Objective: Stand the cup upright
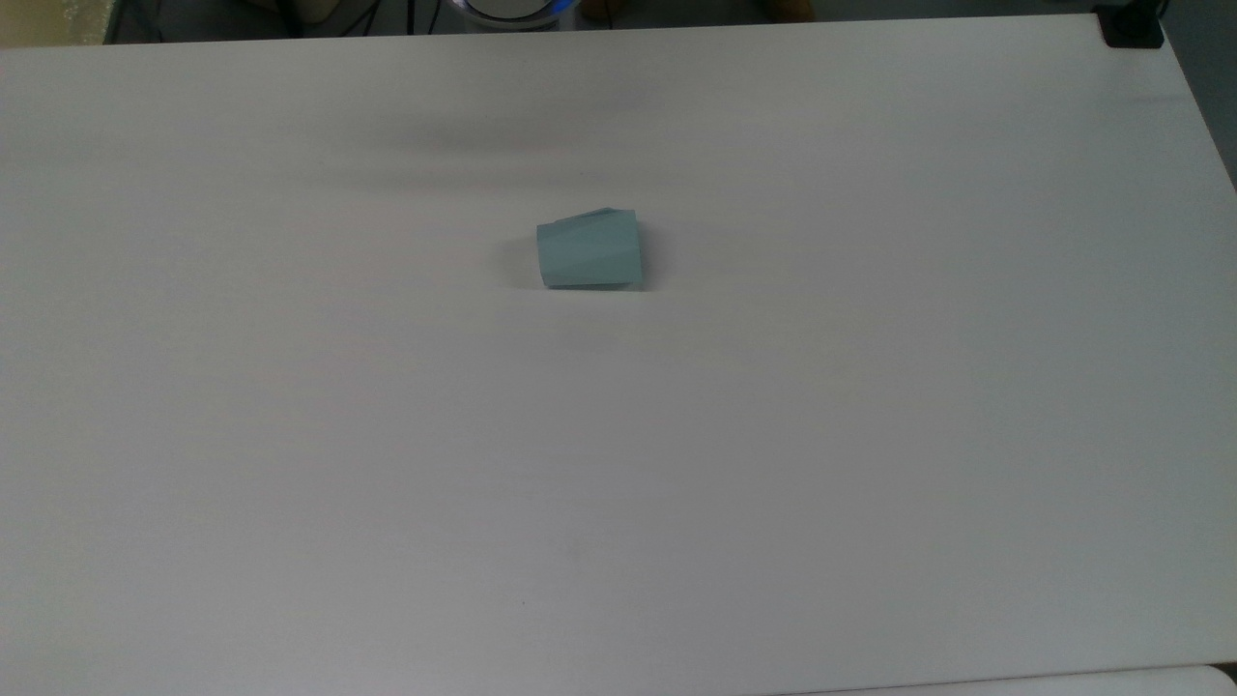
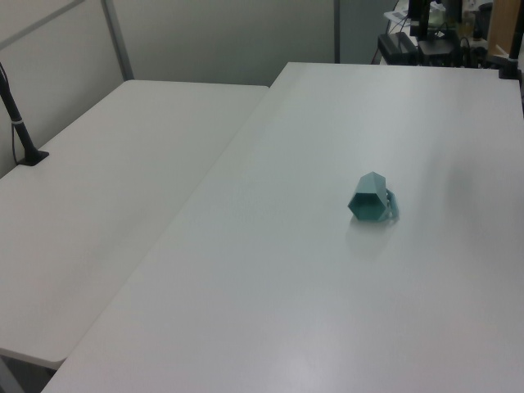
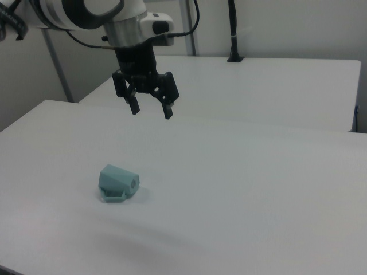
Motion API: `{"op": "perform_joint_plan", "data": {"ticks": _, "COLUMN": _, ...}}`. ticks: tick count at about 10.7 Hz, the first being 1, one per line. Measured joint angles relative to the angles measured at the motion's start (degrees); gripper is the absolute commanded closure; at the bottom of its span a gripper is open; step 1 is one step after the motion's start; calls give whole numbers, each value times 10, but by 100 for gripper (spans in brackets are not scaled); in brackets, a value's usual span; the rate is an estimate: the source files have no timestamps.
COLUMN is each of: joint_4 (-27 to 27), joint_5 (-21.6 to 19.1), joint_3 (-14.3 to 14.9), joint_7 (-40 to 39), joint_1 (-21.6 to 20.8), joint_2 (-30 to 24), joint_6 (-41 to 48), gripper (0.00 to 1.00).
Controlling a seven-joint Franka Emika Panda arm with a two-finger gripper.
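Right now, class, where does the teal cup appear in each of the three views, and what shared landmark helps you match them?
Top view: the cup lies on its side just above centre.
Left view: right of centre, its mouth facing the camera.
Right view: lower left, below the open gripper.
Shared landmark: the white table under the cup.

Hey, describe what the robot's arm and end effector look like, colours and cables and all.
The arm is glossy white with black joint bands and a silver-grey wrist collar. A white box sits beside the wrist, with a black cable looping up from it. The end effector is black, with two angular fingers.
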State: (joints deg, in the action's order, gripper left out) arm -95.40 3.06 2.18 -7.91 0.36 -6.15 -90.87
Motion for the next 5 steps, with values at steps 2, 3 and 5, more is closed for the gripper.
{"op": "perform_joint_plan", "data": {"ticks": 2, "joint_4": 0, "joint_5": 0, "joint_3": 11, "joint_7": -20, "joint_1": 1, "joint_2": -6, "joint_6": 3, "gripper": 0}}
{"op": "perform_joint_plan", "data": {"ticks": 3, "joint_4": 0, "joint_5": 0, "joint_3": 11, "joint_7": -20, "joint_1": 1, "joint_2": -8, "joint_6": 4, "gripper": 0}}
{"op": "perform_joint_plan", "data": {"ticks": 5, "joint_4": 0, "joint_5": -25, "joint_3": 13, "joint_7": -20, "joint_1": 1, "joint_2": -8, "joint_6": 4, "gripper": 0}}
